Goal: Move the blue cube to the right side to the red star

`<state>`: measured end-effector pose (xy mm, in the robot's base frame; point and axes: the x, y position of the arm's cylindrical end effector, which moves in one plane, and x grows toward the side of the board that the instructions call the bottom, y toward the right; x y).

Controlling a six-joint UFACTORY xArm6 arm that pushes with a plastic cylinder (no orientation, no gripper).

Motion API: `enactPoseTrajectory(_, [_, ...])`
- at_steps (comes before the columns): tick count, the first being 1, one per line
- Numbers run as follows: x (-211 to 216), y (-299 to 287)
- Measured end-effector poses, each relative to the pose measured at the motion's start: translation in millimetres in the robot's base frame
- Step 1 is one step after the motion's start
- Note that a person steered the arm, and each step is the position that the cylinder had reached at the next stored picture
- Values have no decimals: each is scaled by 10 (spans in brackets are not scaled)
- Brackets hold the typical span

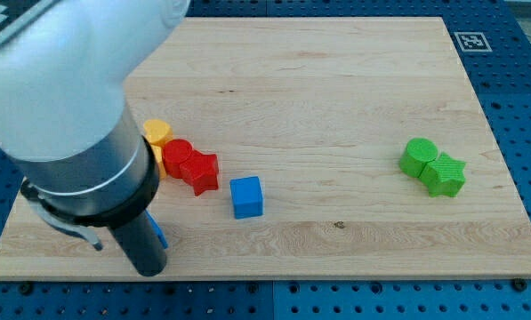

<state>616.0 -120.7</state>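
Note:
The blue cube [246, 196] lies on the wooden board [336, 89], just right of and slightly below the red star [201, 172], with a small gap between them. The red star touches a second red block [177, 156] on its left. My arm fills the view's left, and its dark lower end comes down to my tip [149, 270] near the board's bottom left edge. The tip is left of and below the blue cube and below the red star, touching neither.
Two yellow blocks [157, 132] sit left of the red blocks, partly hidden by my arm. Another blue block [159, 233] shows only as a sliver behind the rod. A green block [418, 156] and a green star [446, 175] touch each other at the right.

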Motion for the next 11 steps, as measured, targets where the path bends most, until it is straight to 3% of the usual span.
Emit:
enactPoseTrajectory(7, [-370, 959])
enactPoseTrajectory(11, [-719, 1026])
